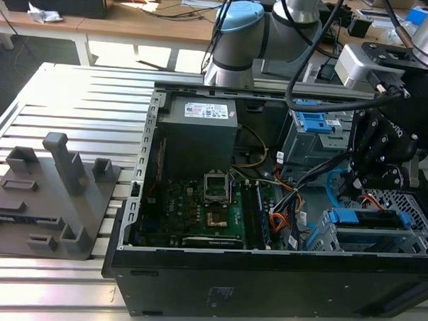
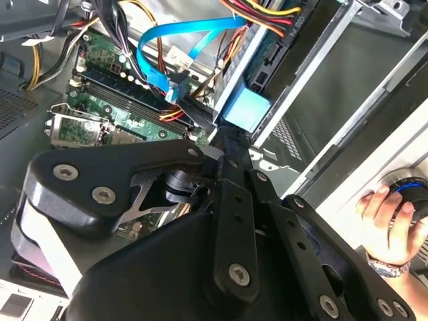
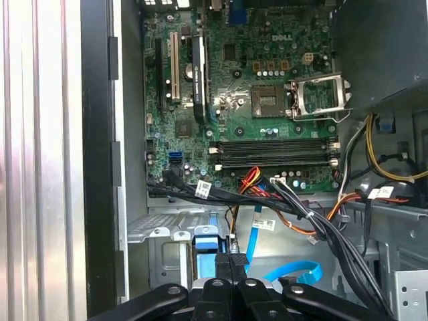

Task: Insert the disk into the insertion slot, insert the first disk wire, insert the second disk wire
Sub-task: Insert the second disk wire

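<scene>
The open case (image 1: 265, 291) lies flat, and the slot (image 1: 419, 212) sits in its corner at the exterior view's right. The disk (image 1: 371, 218) is in that slot, blue handle showing. My gripper (image 2: 229, 140) hangs just over the handle, fingers drawn together; whether anything small is pinched between them I cannot tell. My worry is the black wires (image 3: 314, 221) crossing close by the cage and the blue cable (image 2: 180, 37) looping loose beside me. Either could snag my linkage and drag a plug askew. Pressing off-square could jam the disk.
</scene>
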